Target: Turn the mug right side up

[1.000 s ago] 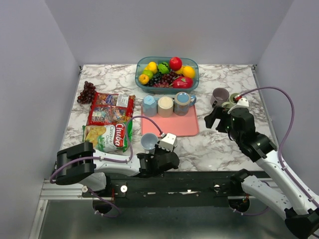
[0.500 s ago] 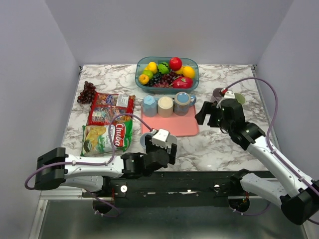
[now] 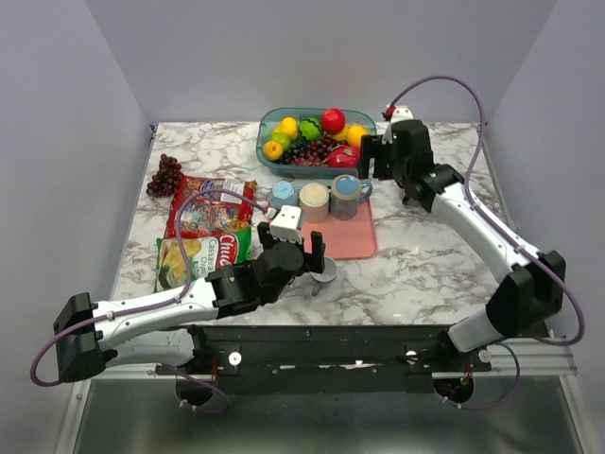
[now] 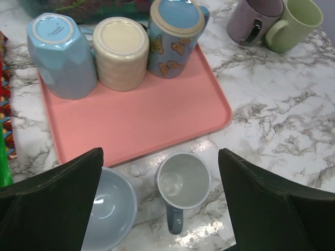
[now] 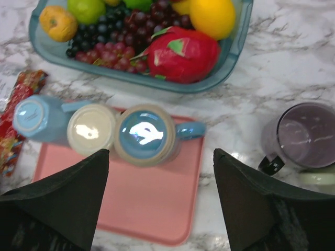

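Observation:
Three mugs stand upside down along the far edge of the pink tray (image 3: pixel 354 244): a light blue one (image 3: pixel 283 200), a cream one (image 3: pixel 313 200) and a blue butterfly mug (image 5: pixel 145 134) with its handle pointing right. A grey mug (image 4: pixel 183 180) stands upright on the marble just in front of the tray, handle towards the arms. My left gripper (image 4: pixel 159 209) hovers above it, open, fingers wide on either side and touching nothing. My right gripper (image 5: pixel 157 198) hangs open and empty beside the right end of the fruit basket, just behind the butterfly mug.
A light blue bowl-like cup (image 4: pixel 107 206) sits upright left of the grey mug. A purple mug (image 5: pixel 301 136) and a green mug (image 4: pixel 293 23) stand upright right of the tray. A fruit basket (image 3: pixel 317 137) is at the back; grapes (image 3: pixel 165 175) and snack bags (image 3: pixel 210 232) lie left.
My left gripper has opened and lifted away, leaving the grey mug upright in front of the tray. My right arm has swung from the purple mug to beside the right end of the fruit basket.

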Robot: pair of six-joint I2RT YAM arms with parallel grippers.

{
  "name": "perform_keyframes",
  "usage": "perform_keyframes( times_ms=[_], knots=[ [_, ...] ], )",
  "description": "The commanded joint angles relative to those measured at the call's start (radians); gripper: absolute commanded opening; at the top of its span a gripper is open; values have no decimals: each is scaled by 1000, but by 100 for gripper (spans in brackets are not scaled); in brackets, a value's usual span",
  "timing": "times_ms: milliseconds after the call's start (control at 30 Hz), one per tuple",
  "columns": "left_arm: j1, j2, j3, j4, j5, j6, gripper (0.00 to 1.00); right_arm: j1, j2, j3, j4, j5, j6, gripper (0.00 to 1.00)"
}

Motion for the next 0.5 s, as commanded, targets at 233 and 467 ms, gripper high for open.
perform_keyframes(
  times_ms=[233,467],
  knots=[
    [266,-19,61,-54,249,114,99,-90,352,259,-105,14,-44,79],
    [388,18,64,-36,355,100,99,-110,455,299,-134,-39,-49,76]
  ],
)
